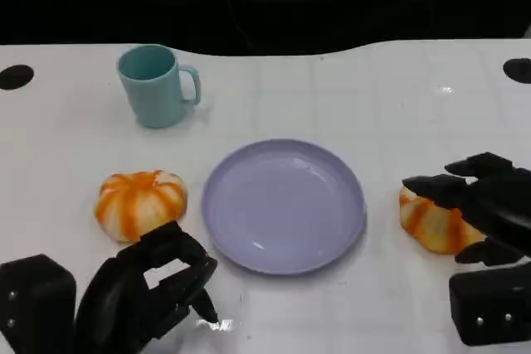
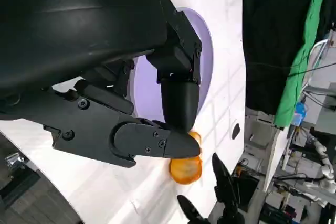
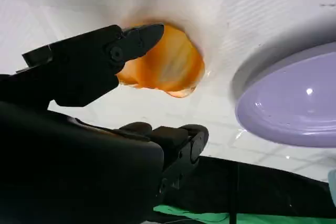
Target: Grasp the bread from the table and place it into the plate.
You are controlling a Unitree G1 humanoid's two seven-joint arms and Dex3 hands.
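Grasp step. Right hand [image 1: 485, 205] is spread over bread [image 1: 431, 220] at plate's [image 1: 284, 205] 3 o'clock, fingers apart around it, not yet closed; bread sits on worktop [image 1: 373, 97], just beside the rim. Second bread [image 1: 139, 202] at plate's 9 o'clock. Left hand [image 1: 149, 283] curled, holding nothing, at 7 o'clock. Cup [image 1: 156, 85] at 11. Next: close fingers on bread, lift, carry toward 9 over plate.

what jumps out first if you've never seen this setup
The empty lilac plate at the table's centre, flanked by two orange-striped breads: the left bread lies free, while the right hand reaches over the right bread. A teal mug stands behind.
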